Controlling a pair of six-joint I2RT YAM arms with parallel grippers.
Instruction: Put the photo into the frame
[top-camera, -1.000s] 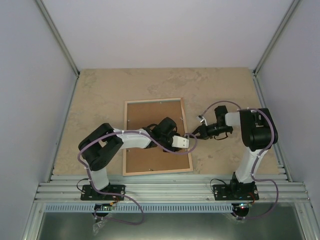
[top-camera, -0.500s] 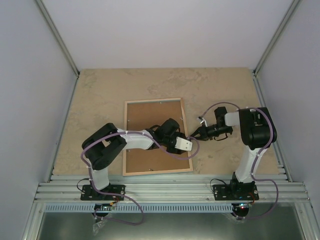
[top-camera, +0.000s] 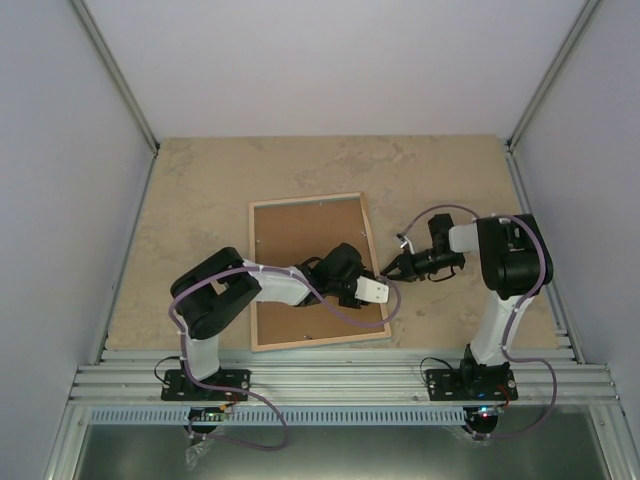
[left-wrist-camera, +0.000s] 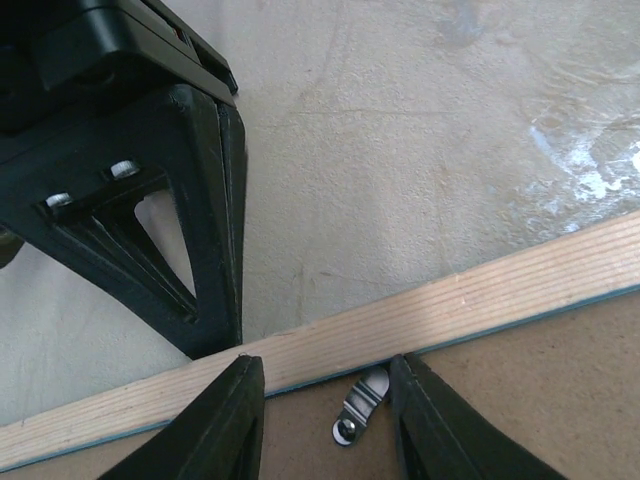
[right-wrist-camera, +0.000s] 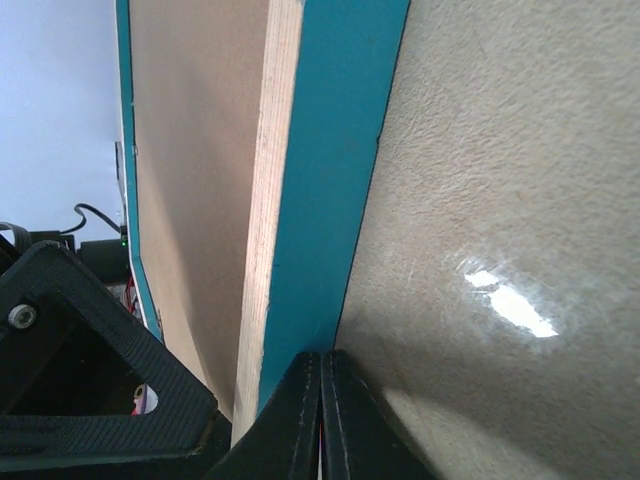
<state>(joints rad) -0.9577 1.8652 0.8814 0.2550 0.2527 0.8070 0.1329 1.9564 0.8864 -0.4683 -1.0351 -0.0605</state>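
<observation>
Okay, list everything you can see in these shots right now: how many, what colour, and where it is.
frame: one, turquoise and pale wood, back up, mid-table
backing panel: one, brown, inside the frame
metal clips: several seen, silver, around the frame's inner edges
table: one, mottled beige
photo: none visible
left gripper: one, black, open, straddling a clip
right gripper: one, black, shut, tips at the frame's outer right edge
</observation>
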